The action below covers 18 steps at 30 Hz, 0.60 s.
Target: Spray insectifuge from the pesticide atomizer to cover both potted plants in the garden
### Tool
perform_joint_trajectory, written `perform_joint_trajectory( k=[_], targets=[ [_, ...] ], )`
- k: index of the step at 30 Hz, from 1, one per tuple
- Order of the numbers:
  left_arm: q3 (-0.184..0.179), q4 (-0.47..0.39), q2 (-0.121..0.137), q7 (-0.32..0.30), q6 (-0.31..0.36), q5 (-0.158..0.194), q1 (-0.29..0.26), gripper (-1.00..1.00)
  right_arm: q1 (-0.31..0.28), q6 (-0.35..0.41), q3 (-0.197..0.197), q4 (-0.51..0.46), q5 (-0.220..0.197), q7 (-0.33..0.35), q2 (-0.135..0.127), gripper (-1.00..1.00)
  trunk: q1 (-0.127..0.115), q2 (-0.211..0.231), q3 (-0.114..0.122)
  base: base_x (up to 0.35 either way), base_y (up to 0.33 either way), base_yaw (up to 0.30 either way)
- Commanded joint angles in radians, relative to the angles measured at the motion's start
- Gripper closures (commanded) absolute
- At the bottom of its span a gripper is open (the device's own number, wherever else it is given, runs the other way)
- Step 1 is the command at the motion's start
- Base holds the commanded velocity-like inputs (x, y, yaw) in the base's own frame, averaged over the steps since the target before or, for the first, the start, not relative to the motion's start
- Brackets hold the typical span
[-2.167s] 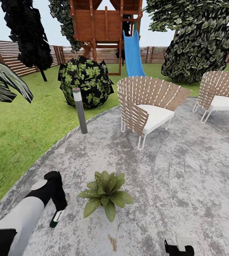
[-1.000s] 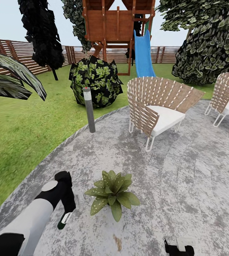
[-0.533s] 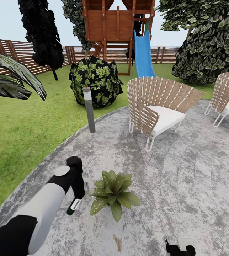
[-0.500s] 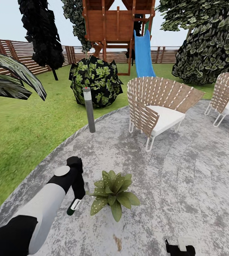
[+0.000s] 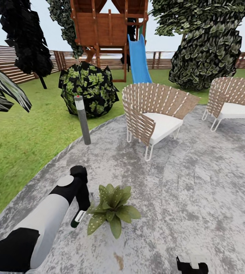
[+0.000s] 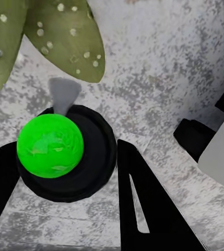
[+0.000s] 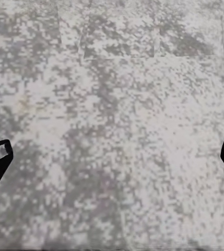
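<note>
A: Left gripper status?
B: Clamped on atomizer, just left of plant. Right gripper spread, empty.
A: Handling?
B: Looks light, rigid. Grip at body; keep nozzle leafward.

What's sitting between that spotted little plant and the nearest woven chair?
Nothing: in the head view, just bare mottled patio lies between the potted plant and the woven chair.

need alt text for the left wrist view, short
The left hand grips the pesticide atomizer, seen end-on as a bright green ball in a black ring, between two dark fingers. Speckled leaves of a potted plant lie just beyond, over the mottled grey patio.
</note>
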Motion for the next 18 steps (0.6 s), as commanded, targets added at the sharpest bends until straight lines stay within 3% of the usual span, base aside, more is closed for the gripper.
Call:
perform_joint_trajectory(
  k=[1,7,11,18],
  targets=[
    [-0.001,-0.001,0.0,-0.008,0.01,-0.006,-0.01,1.0,-0.001,-0.003,-0.004,0.002,0.011,-0.006,0.0,-1.0,0.0,0.0,0.0,0.0,0.0,-0.269],
    [-0.004,0.001,0.0,-0.008,0.01,-0.007,-0.018,1.0,-0.001,-0.003,-0.004,0.003,0.011,-0.006,0.002,-1.0,0.0,0.0,0.005,0.0,0.0,-0.252],
    [-0.005,0.001,0.001,-0.008,0.01,-0.006,-0.014,1.0,-0.001,-0.003,-0.004,0.003,0.011,-0.006,0.002,-1.0,0.0,0.0,0.005,-0.011,-0.028,-0.053],
    [-0.005,0.001,0.002,-0.008,0.01,-0.007,-0.014,1.0,-0.001,-0.003,-0.004,0.003,0.011,-0.006,0.002,-1.0,0.0,0.0,0.005,-0.061,-0.21,-0.002]
  ],
)
